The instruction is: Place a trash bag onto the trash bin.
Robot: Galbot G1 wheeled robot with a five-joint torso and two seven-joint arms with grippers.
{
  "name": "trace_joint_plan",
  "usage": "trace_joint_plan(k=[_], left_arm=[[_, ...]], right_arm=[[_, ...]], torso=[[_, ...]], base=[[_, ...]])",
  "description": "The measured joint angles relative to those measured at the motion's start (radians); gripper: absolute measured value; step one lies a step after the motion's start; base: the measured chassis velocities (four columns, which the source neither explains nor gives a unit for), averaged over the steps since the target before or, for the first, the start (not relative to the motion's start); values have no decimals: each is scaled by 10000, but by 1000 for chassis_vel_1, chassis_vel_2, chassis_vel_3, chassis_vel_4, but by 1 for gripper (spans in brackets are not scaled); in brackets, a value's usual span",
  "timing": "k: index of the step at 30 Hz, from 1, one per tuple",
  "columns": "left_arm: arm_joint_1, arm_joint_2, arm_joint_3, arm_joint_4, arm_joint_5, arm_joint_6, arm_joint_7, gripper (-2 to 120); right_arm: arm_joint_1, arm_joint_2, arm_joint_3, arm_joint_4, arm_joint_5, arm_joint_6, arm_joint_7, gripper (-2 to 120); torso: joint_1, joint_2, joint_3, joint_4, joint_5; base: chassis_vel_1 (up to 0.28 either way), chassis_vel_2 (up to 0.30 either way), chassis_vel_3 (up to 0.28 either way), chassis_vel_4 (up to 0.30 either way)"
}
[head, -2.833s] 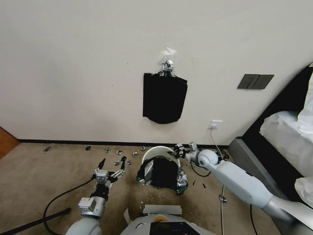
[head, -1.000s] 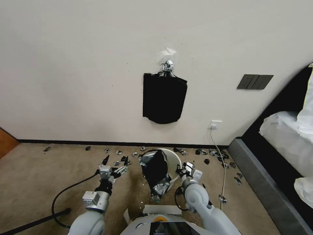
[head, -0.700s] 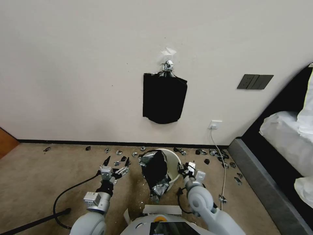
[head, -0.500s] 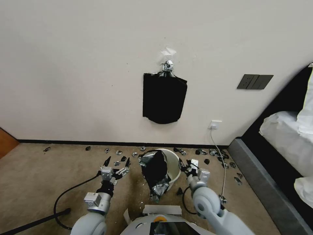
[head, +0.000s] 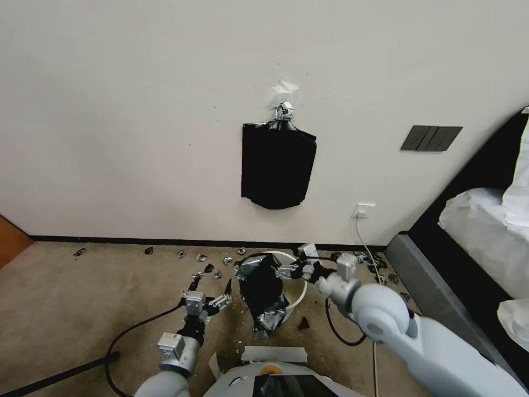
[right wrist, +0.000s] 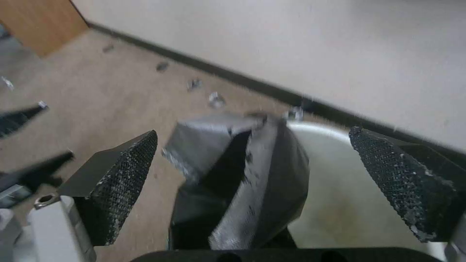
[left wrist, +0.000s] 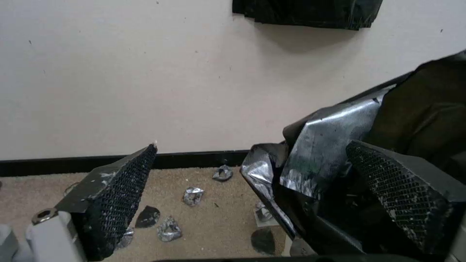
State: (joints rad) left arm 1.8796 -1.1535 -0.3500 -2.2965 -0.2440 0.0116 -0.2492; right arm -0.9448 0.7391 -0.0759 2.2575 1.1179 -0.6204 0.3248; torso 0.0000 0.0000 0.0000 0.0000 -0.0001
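While the wrinkly black plastic trash bag (head: 264, 292) is only covering the round cream-white plastic trash bin's (head: 295, 275) left side, the right tool (head: 291, 269) is swinging back over it, wide open; left tool (head: 211, 286), open too, is edging closer.

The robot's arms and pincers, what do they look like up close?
Both arms are smooth and pale grey-white, with fat rounded joints. The left pincer and the right pincer each have silver metal parts and two black, pointed, wedge-shaped fingers. The finger faces are bumpy like a net and scuffed with pale flecks. A black cable loops from each wrist.
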Motion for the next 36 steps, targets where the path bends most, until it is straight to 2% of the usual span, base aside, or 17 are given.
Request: trace_joint_plan(k=[2, 5, 7, 8, 9, 13, 14, 19, 21, 23, 25, 27, 29, 30, 32, 34, 36], left_arm=[[-5, -7, 37, 4, 17, 16, -15, 100], [-47, -28, 254, 24, 109, 104, -87, 100], [-62, -30, 296, 33, 125, 132, -115, 100], [-91, -34, 387, 47, 151, 205, -180, 100], [-91, -34, 387, 47, 151, 205, -180, 100], [-235, -53, 668, 128, 288, 404, -326, 100], [-235, -53, 668, 128, 288, 404, -326, 100], [-429, 2, 949, 204, 341, 622, -518, 100], [-650, 73, 1219, 248, 336, 902, -714, 100], [-745, 95, 1334, 265, 308, 1044, -792, 100], [-1191, 156, 1718, 363, -39, 1540, -1123, 100], [-1333, 162, 1834, 407, -224, 1690, -1245, 100], [-1909, 177, 2305, 566, -1155, 2265, -1819, 100], [-1909, 177, 2305, 566, -1155, 2265, -1819, 100], [-2583, 103, 2723, 864, -1976, 2658, -2411, 100], [-2583, 103, 2723, 864, -1976, 2658, -2411, 100], [-3222, -56, 3060, 1203, -2432, 2885, -2819, 100]], right_arm=[[50, 23, -81, -63, 2, -19, 27, 91], [269, 200, -460, -440, -152, 24, 148, 75], [312, 229, -515, -506, -209, 46, 194, 71], [415, 270, -621, -630, -268, 72, 304, 65], [415, 270, -621, -630, -268, 72, 304, 65], [824, 127, -976, -831, -273, 72, 472, 46], [824, 127, -976, -831, -273, 72, 472, 46], [1100, 34, -1216, -878, -236, -42, 685, 28], [1118, 5, -1253, -872, -289, -91, 746, 17], [1119, 3, -1257, -863, -323, -101, 751, 13], [1118, -7, -1259, -832, -413, -106, 756, 2], [1117, -17, -1258, -823, -430, -106, 755, 0], [1118, -72, -1256, -812, -472, -107, 739, 0], [1118, -72, -1256, -812, -472, -107, 739, 0], [1121, -154, -1248, -795, -491, -106, 710, 0], [1121, -154, -1248, -795, -491, -106, 710, 0], [1112, -218, -1225, -780, -513, -101, 699, 0]], torso=[[0, 0, 0, 0, 1], [0, 0, 0, -1, 2], [0, 0, 0, 0, 1], [0, -1, 1, -1, 1], [0, -1, 1, -1, 1], [0, 0, 0, 0, 0], [0, 0, 0, 0, 0], [0, 0, 0, 0, 1], [0, -1, 0, 0, 1], [0, 0, 0, 0, 1], [0, 0, 0, 0, 2], [0, -1, 0, 0, 1], [1, 0, 0, 0, 1], [1, 0, 0, 0, 1], [0, -1, 0, 0, 0], [0, -1, 0, 0, 0], [0, -1, 0, 0, 1]], base=[[0, 0, 0, 0], [0, 0, 0, 0], [0, 0, 0, 0], [0, 0, 0, 0], [0, 0, 0, 0], [0, 0, 0, 0], [0, 0, 0, 0], [0, 0, 0, 0], [0, 0, 0, 0], [0, 0, 0, 0], [0, 0, 0, 0], [0, 0, 0, 0], [0, 0, 0, 0], [0, 0, 0, 0], [0, 0, 0, 0], [0, 0, 0, 0], [0, 0, 0, 0]])
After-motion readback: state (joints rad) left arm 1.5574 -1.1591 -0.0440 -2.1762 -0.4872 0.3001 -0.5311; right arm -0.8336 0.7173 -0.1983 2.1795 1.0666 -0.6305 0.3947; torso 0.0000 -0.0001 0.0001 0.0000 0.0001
